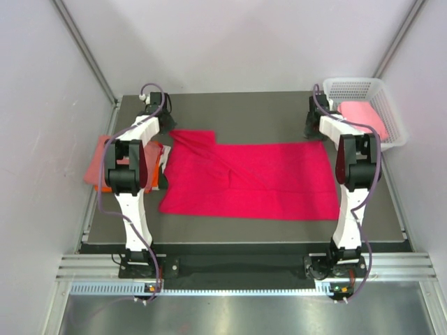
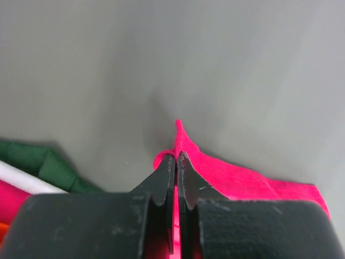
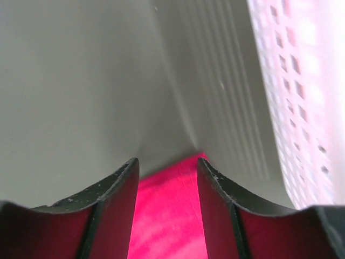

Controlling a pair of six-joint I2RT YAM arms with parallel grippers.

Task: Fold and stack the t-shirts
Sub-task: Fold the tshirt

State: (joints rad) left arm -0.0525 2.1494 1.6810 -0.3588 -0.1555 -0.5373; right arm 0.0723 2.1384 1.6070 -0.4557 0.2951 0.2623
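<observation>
The crimson-pink t-shirt [image 1: 248, 183] lies spread flat across the middle of the table. My left gripper [image 1: 167, 128] is at its far left corner. In the left wrist view the gripper [image 2: 176, 157] is shut on a pinched fold of the crimson cloth [image 2: 242, 181]. My right gripper [image 1: 313, 130] is at the far right corner. In the right wrist view it [image 3: 168, 164] is open, with the crimson cloth [image 3: 170, 216] lying between its fingers. The salmon t-shirt [image 1: 98, 164] lies on the orange t-shirt [image 1: 105, 187] at the table's left edge. The light pink t-shirt [image 1: 363, 115] lies in the basket.
The white mesh basket [image 1: 353, 87] stands at the back right corner, and its wall [image 3: 302, 97] is close to my right gripper. A dark green and white cloth edge [image 2: 48, 164] lies just on the near side of my left gripper. Grey walls enclose the table.
</observation>
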